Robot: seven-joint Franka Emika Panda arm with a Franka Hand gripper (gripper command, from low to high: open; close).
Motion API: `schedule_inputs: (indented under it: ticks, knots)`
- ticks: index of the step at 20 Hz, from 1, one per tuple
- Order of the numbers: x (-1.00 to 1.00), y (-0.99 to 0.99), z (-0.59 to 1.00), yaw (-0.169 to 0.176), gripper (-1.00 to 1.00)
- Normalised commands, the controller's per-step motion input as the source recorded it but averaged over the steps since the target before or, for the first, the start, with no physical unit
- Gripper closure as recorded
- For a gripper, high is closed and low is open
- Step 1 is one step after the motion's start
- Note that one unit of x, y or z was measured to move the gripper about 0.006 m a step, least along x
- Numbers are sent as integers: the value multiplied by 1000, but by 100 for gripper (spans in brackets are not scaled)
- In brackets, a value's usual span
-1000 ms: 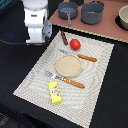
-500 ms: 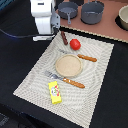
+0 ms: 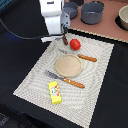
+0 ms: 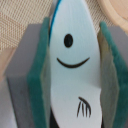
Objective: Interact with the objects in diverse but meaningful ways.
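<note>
I see the arm upright over the mat's (image 3: 95, 75) far corner, its end effector (image 4: 70, 65) clamped on the white piece (image 4: 70, 75). The tomato (image 3: 75, 44) lies at the plate's (image 3: 68, 65) twelve o'clock, the yellow packet (image 3: 55, 92) at seven.

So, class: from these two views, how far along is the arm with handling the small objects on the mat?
Done: nothing clearly, though the place setting looks tidy around the plate. In hand: the pincer is shut on the white oblong piece, which bears a drawn smiling face. Left: the red ball, the dark brown stick and the yellow packet lie untouched.
</note>
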Motion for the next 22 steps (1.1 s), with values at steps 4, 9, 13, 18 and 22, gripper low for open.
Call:
schedule_inputs:
  ticks: [4,9,13,18,22]
  knots:
    - [151,-392,-124,0,100]
    - [261,-170,-97,0,100]
    - [160,-32,-158,0,100]
    - [181,0,-118,0,100]
    - [69,-14,-119,0,100]
